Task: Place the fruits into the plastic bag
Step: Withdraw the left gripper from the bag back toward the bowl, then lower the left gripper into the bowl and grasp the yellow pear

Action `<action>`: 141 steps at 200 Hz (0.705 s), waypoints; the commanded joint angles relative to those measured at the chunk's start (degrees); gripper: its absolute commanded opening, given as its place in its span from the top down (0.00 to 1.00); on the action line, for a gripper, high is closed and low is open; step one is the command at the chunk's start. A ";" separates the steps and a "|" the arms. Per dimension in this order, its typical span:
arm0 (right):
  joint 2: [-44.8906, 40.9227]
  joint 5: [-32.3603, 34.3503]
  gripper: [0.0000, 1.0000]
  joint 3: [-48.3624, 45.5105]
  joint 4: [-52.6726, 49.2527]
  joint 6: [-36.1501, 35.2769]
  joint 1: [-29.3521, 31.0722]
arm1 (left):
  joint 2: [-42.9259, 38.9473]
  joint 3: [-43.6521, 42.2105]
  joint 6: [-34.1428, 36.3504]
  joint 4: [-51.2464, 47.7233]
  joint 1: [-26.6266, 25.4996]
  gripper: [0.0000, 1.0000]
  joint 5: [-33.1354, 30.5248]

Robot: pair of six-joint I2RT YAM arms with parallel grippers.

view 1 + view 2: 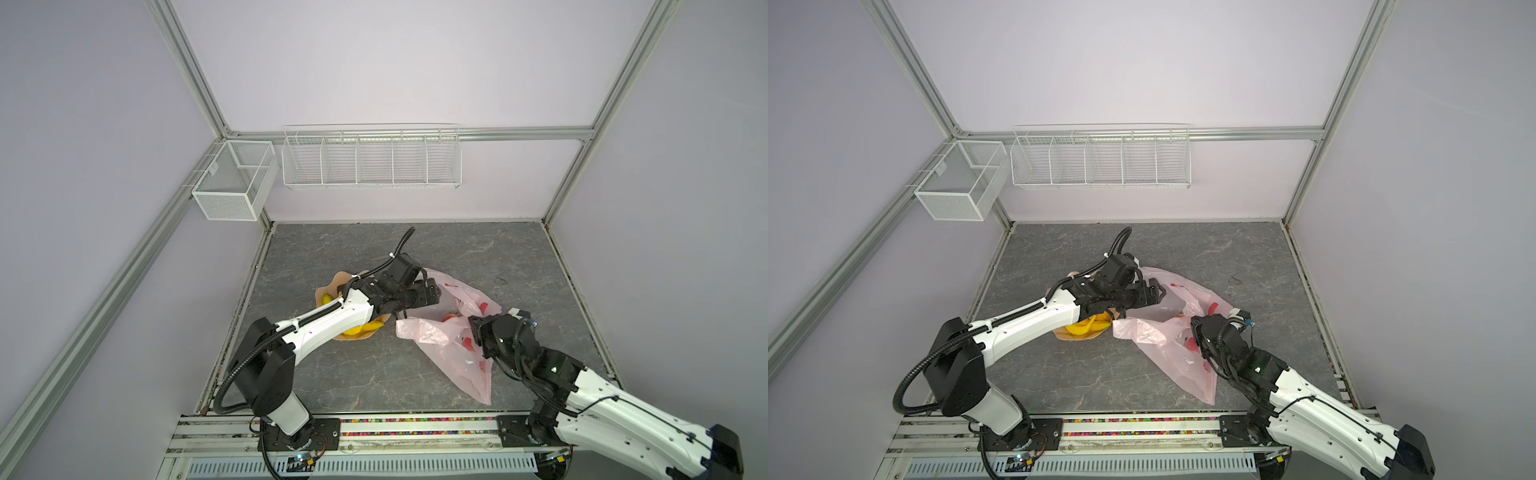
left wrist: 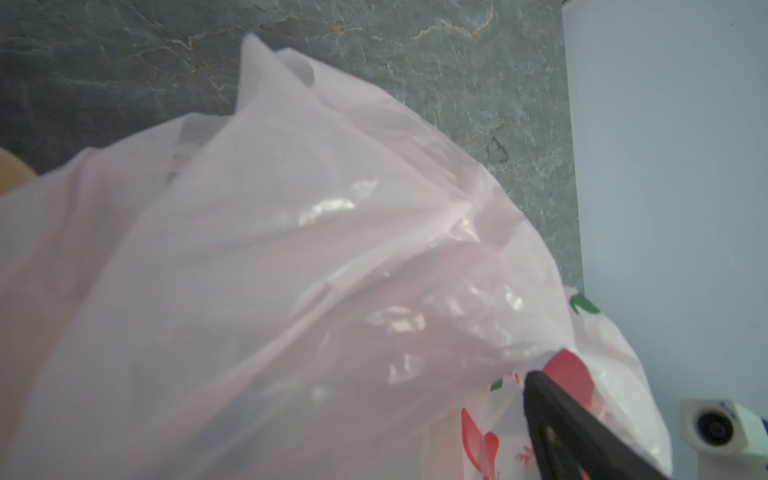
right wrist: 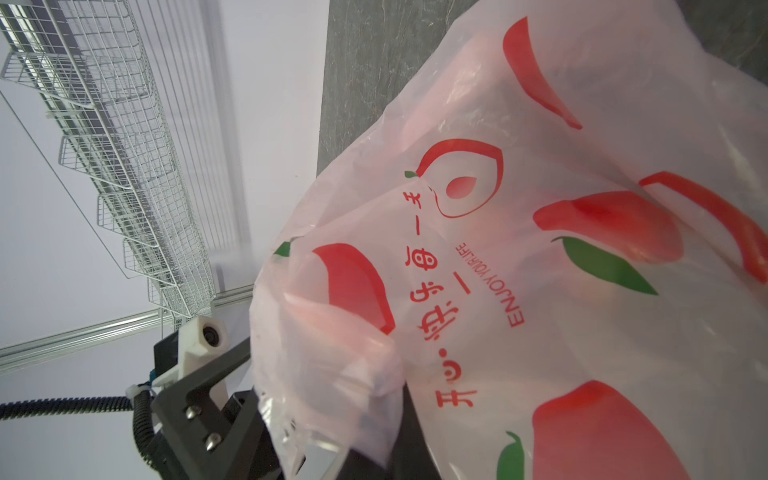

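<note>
Though neither wrist shows them, both top views show bananas (image 1: 359, 330) (image 1: 1081, 329).

surface: grey marbled tabletop (image 1: 332, 374) | on it: plastic bag (image 1: 449, 357), scalloped dish (image 1: 337, 277)

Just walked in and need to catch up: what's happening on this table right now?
The right hand is shut on an edge of the plastic bag, holding its mouth up. The left hand hangs open over that mouth, apparently empty. Yellow bananas lie in the peach-coloured dish beside the bag, not yet packed.
</note>
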 commanded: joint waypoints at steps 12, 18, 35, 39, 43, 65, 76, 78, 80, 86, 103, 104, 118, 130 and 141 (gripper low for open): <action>-0.37 -1.76 0.94 1.46 -3.46 1.36 -0.41 | 3.08 0.06 -6.81 12.72 0.28 0.04 -2.82; -0.59 -1.77 0.94 1.52 -3.81 1.22 -0.46 | 3.26 0.19 -7.21 14.17 0.30 0.04 -2.76; -1.48 -1.44 0.94 1.43 -5.24 1.29 -0.45 | 3.22 0.45 -7.62 17.65 0.28 0.04 -2.08; -1.68 -1.34 0.94 1.38 -5.41 1.28 -0.45 | 3.07 0.54 -7.60 18.28 0.33 0.04 -1.67; -1.86 -1.17 0.94 1.31 -5.53 1.28 -0.45 | 2.93 0.64 -7.45 18.83 0.32 0.04 -1.23; -2.60 -0.34 0.94 1.46 -6.72 1.21 -0.45 | 0.92 1.64 -6.26 16.66 0.54 0.04 -0.47; -2.65 -0.21 0.94 1.46 -7.04 1.16 -0.54 | -0.40 1.57 -5.73 15.29 0.91 0.04 0.96; -2.67 -0.19 0.94 1.46 -7.09 1.18 -0.54 | -0.63 1.54 -5.69 15.05 0.97 0.03 1.32; -2.65 -0.25 0.94 1.46 -7.13 1.16 -0.50 | -0.84 1.51 -5.74 14.72 1.04 0.03 1.76; -2.70 -0.19 0.94 1.51 -7.29 1.24 -0.54 | -1.38 1.60 -5.66 13.03 1.30 0.03 3.15; -2.71 -0.01 0.94 1.72 -7.73 1.00 -0.54 | -2.86 2.23 -4.84 6.13 1.76 0.03 5.93; -2.71 0.03 0.94 1.73 -7.78 0.99 -0.54 | -2.96 2.28 -4.73 5.69 1.77 0.03 6.06; -2.71 0.01 0.94 1.91 -8.23 1.08 -0.63 | -4.91 1.85 -3.05 0.53 2.08 0.03 7.30; -2.75 0.03 0.94 1.79 -8.30 1.26 -0.72 | -7.09 1.08 -1.08 -3.02 2.21 0.03 9.02; -2.72 -0.01 0.94 1.84 -8.37 1.27 -0.85 | -9.08 0.97 1.17 -7.37 2.46 0.03 9.93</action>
